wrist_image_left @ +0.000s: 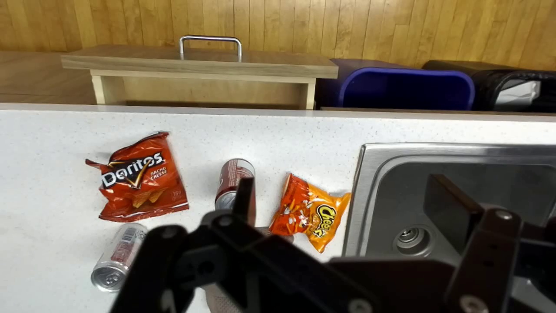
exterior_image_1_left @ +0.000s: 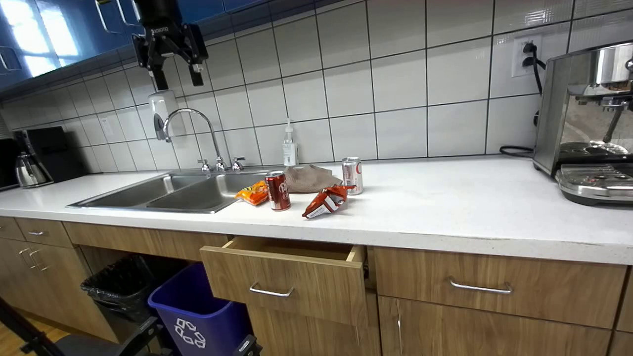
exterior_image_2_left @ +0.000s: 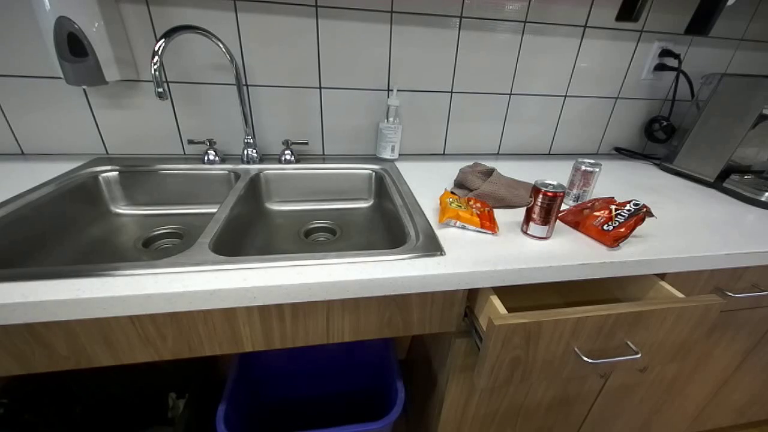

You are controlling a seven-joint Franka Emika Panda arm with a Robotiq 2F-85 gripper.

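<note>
My gripper (exterior_image_1_left: 178, 80) hangs high above the counter with its fingers spread and nothing between them. Its fingertips also show at the top of an exterior view. In the wrist view, an orange Cheetos bag (wrist_image_left: 310, 213) lies below the gap, beside the sink. A dark red can (exterior_image_2_left: 543, 210) stands upright near it, partly covered by a finger (wrist_image_left: 245, 191) in the wrist view. Farther along lie a red Doritos bag (wrist_image_left: 139, 180) and, standing behind it, a silver can (exterior_image_1_left: 352, 175). A crumpled brown cloth (exterior_image_2_left: 492, 187) rests behind the red can.
A double steel sink (exterior_image_2_left: 429, 240) with a tall faucet (exterior_image_1_left: 212, 133) adjoins these items. Below the counter, a drawer (exterior_image_1_left: 296, 284) is pulled out beside a blue recycling bin (exterior_image_1_left: 198, 316) and a black-lined bin (exterior_image_1_left: 116, 291). A pump bottle (exterior_image_2_left: 389, 135) and coffee machine (exterior_image_1_left: 583, 123) stand by the wall.
</note>
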